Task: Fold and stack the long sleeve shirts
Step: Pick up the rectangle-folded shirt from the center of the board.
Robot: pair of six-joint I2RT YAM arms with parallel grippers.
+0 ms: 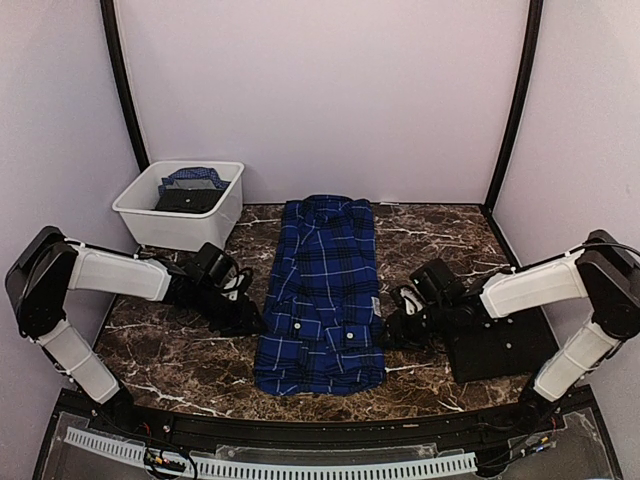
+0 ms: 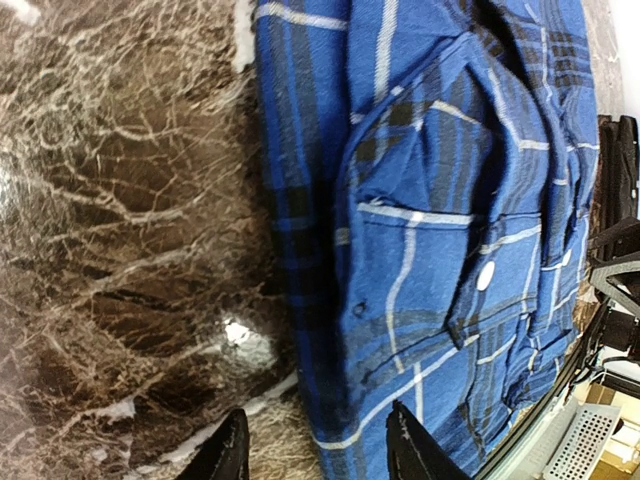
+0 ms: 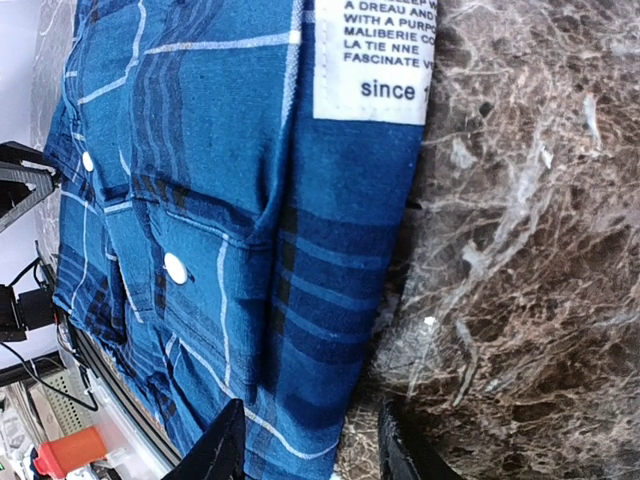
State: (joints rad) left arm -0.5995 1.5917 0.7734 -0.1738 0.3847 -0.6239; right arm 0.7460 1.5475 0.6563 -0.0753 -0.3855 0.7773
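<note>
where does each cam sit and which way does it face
top external: above, behind the robot, looking down at the blue plaid shirt on the table; both arms show
left wrist: on the left arm, facing down at one shirt edge; left gripper tips show
right wrist: on the right arm, facing the opposite edge and label; right gripper tips show
shared: all three see the shirt and table

The royal-blue plaid cloth shirt (image 1: 322, 295) is laid lengthwise mid-table on the brown marble tabletop (image 1: 170, 350), collar rearward. The white plastic tub (image 1: 150, 225) is set behind and left of it, a folded black garment (image 1: 190, 201) inside. The left gripper (image 1: 248, 320) is placed just left of the shirt, the right gripper (image 1: 392, 327) just right.
</note>
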